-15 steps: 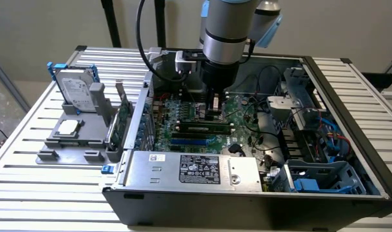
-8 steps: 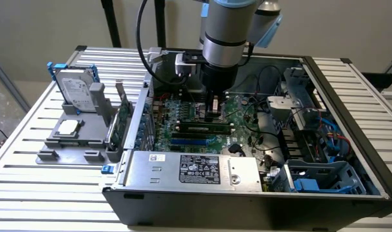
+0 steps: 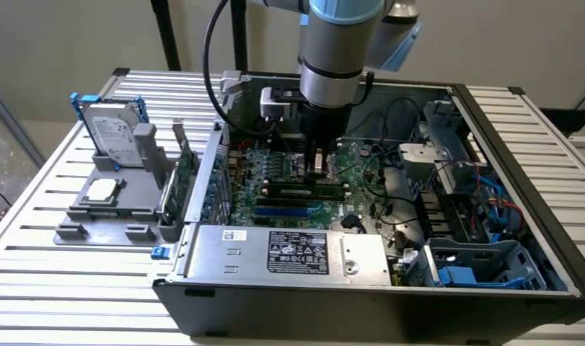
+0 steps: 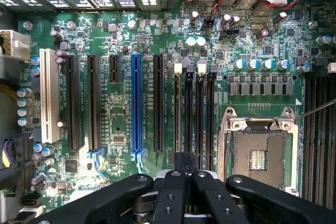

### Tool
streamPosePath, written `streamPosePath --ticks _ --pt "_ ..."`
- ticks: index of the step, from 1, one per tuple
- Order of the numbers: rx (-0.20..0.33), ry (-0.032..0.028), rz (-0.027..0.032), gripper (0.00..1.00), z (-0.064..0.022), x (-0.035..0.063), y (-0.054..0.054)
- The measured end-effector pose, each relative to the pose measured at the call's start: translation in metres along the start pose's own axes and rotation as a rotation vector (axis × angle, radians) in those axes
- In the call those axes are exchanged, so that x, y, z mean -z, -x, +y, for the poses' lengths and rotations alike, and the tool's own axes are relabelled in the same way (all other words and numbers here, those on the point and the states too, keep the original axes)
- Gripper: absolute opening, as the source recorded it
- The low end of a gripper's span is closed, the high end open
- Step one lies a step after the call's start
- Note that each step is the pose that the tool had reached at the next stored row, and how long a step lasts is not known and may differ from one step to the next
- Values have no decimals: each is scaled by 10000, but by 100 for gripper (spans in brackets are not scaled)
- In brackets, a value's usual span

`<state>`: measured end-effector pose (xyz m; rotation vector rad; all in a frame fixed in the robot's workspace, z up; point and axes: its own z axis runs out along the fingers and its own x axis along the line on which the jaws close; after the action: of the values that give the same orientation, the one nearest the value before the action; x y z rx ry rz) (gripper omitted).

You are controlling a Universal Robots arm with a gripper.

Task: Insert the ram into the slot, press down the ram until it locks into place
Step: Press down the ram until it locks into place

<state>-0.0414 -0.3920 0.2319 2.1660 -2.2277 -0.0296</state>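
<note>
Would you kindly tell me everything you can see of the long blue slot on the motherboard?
The blue slot is a long, narrow socket of what looks like blue plastic, lying flat on the green motherboard. It runs parallel to the black slots on either side. A small blue latch sits at one end. It looks empty, with no card plugged in.

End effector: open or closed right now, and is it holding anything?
End effector: closed, its fingers pressed together just above the motherboard; it isn't holding anything.
</note>
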Motion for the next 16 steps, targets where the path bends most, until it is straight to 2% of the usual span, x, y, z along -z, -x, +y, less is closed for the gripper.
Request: streamPosePath --ticks 5,7,9,16 --pt "-2 8 41 11 1 -81 5" --pt "-1 11 54 11 2 -76 4" --pt "-3 13 16 11 1 -14 9" --pt "15 42 31 11 -42 273 1"
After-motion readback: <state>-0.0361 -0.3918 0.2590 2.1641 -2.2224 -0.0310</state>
